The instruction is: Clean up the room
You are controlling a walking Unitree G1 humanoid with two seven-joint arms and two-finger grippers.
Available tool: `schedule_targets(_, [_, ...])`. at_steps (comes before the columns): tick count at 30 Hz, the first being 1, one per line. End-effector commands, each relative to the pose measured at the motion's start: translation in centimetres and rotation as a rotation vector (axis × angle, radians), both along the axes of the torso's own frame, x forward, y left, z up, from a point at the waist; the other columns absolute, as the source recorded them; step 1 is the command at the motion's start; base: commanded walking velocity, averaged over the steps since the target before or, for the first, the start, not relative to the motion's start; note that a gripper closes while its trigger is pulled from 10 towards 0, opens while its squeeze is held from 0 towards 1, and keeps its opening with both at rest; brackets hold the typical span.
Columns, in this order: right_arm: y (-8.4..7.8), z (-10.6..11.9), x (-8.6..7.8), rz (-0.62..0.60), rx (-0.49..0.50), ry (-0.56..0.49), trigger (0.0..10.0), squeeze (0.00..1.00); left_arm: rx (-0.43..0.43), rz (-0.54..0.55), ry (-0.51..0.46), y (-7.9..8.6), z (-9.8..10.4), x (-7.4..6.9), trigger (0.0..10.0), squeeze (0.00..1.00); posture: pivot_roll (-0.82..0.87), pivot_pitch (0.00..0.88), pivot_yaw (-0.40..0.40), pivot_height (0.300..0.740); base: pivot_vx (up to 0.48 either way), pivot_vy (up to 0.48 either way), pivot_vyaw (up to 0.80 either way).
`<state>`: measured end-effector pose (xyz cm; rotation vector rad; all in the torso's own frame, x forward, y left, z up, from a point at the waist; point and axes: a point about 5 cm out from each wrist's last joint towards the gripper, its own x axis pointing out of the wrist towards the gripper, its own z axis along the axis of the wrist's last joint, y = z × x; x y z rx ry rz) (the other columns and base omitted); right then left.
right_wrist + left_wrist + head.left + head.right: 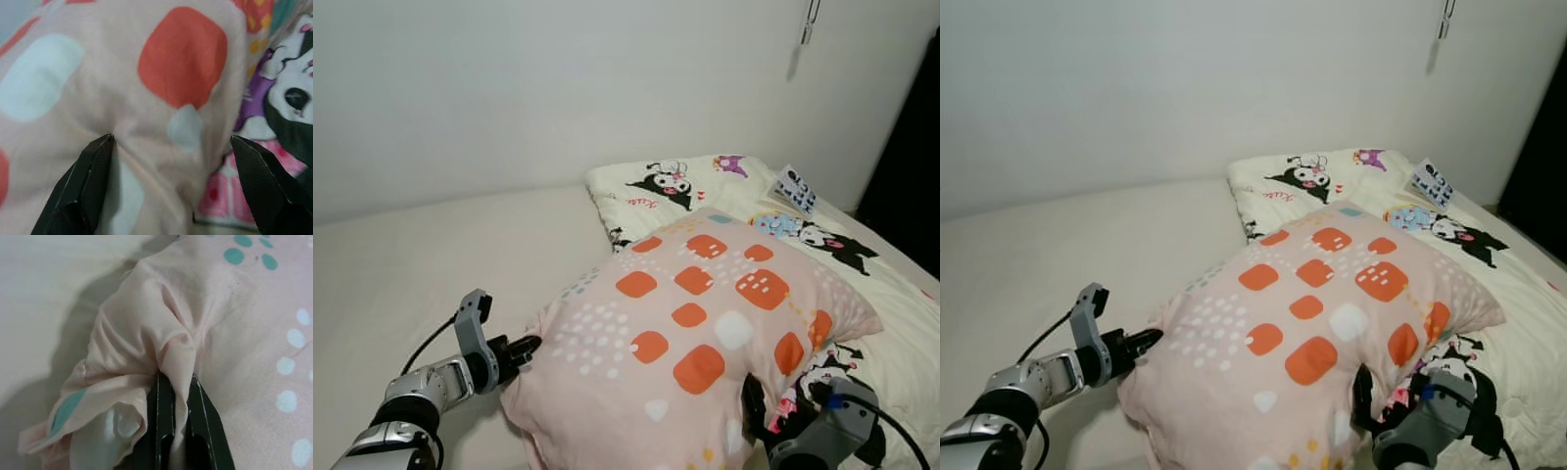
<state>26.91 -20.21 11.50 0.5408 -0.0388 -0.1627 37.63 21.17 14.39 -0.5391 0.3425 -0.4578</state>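
Left jaws: pressed together on a bunched fold at the corner of the pink pillow [205, 323]; my two black fingers [168, 426] have the cloth caught between them, with the fabric puckering up out of the pinch.
Right jaws: spread wide, one finger [90, 183] against the pillow's pink face and the other out by the cartoon print; the pillow's near edge lies in the gap between them, and I cannot tell whether they press on it.
My left gripper [524, 348]: low on my left side, reaching in from the bare sheet to the pillow's left corner, wrist and cable trailing back toward me.
My right gripper [1371, 397]: low on my right side, tucked against the pillow's near right edge, mostly in plain view.
Pillow: pale pink with orange rounded squares, white patches and small white and teal dots; it lies plump across the middle of the bed [421, 264], its far end overlapping the quilt, its near end between my two arms.
Quilt [680, 186]: cream, printed with black-and-white cartoon figures and bits of pink and purple; it lies along the right side of the bed, running from behind the pillow down past my right wrist.
Bed sheet: plain cream, to the left of the pillow.
Wall [558, 88]: plain white, behind the bed.
Right edge: a dark strip [911, 157] stands beside the quilt; I cannot tell what it is.
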Motion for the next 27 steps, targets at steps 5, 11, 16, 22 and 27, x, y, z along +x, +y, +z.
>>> schedule_targets(5, [-1.6, -1.5, 0.7, -0.028, 0.116, 0.037, 10.0, 0.14, 0.006, -0.025, 0.008, 0.0, -0.7, -0.4, 0.0, 0.0, 0.01, 0.258, 0.053, 0.575, 0.0, 0.0, 0.0])
schedule_targets(11, [-1.8, -0.9, 2.6, 0.058, 0.151, 0.035, 0.0, 0.15, 0.002, -0.047, -0.018, 0.2, -0.4, -0.5, 0.0, 0.0, 0.01, 0.256, 0.046, 0.575, 0.0, 0.0, 0.0])
schedule_targets(16, [-0.9, -0.7, 3.2, 0.118, 0.116, 0.046, 0.0, 0.0, 0.004, -0.048, -0.023, 0.5, -0.4, -0.7, 0.0, 0.0, 0.01, 0.255, 0.041, 0.575, 0.0, 0.0, 0.0])
schedule_targets(22, [-0.8, -1.1, 3.6, 0.116, 0.085, 0.064, 0.0, 0.0, -0.004, -0.059, -0.028, 0.5, -0.4, -0.8, 0.0, 0.0, 0.01, 0.255, 0.04, 0.575, 0.0, 0.0, 0.0])
schedule_targets(27, [-1.3, -1.3, 4.0, 0.109, 0.048, 0.082, 0.0, 0.0, -0.013, -0.101, -0.03, 0.2, -0.5, -1.0, 0.0, 0.0, 0.01, 0.255, 0.04, 0.575, 0.0, 0.0, 0.0])
